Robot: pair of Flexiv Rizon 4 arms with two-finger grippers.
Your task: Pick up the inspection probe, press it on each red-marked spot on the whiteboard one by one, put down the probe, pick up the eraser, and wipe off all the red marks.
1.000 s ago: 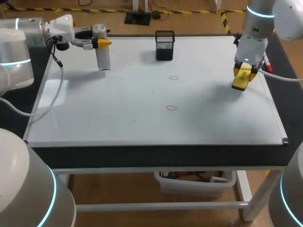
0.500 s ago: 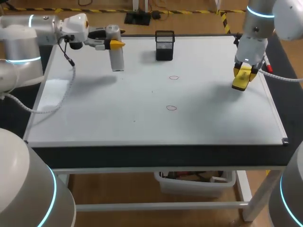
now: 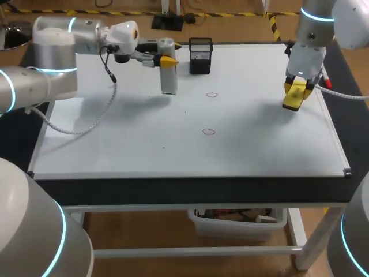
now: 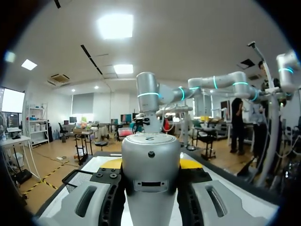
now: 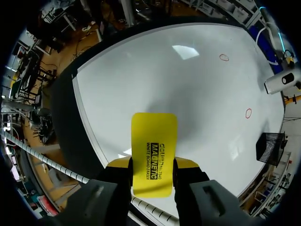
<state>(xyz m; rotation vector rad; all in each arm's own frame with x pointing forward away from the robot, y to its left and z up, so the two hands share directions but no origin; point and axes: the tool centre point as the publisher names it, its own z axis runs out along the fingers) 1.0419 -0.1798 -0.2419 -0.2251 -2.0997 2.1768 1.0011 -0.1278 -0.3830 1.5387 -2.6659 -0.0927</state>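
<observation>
My left gripper (image 3: 167, 60) is shut on the grey cylindrical inspection probe (image 3: 168, 81), which hangs upright over the far part of the whiteboard (image 3: 115, 138). In the left wrist view the probe (image 4: 150, 183) fills the gap between the fingers of the left gripper (image 4: 150, 165). Two small red rings are drawn on the board: one (image 3: 211, 94) to the right of the probe, the other (image 3: 209, 131) nearer the front. My right gripper (image 3: 297, 86) is shut on the yellow eraser (image 3: 293, 97) above the board's right side. From the right wrist, the eraser (image 5: 153, 150) sits in the right gripper (image 5: 153, 165), and both rings (image 5: 224, 57) (image 5: 248, 113) show.
A black mesh pen holder (image 3: 200, 55) stands at the board's far edge, just right of the probe. A red and white pen (image 3: 326, 81) lies by the right edge, behind the right gripper. The board's frame (image 3: 340, 151) runs along the right side.
My left arm has carried the probe to the right along the far side of the board, towards the mesh holder. The right arm and the eraser have kept still.
</observation>
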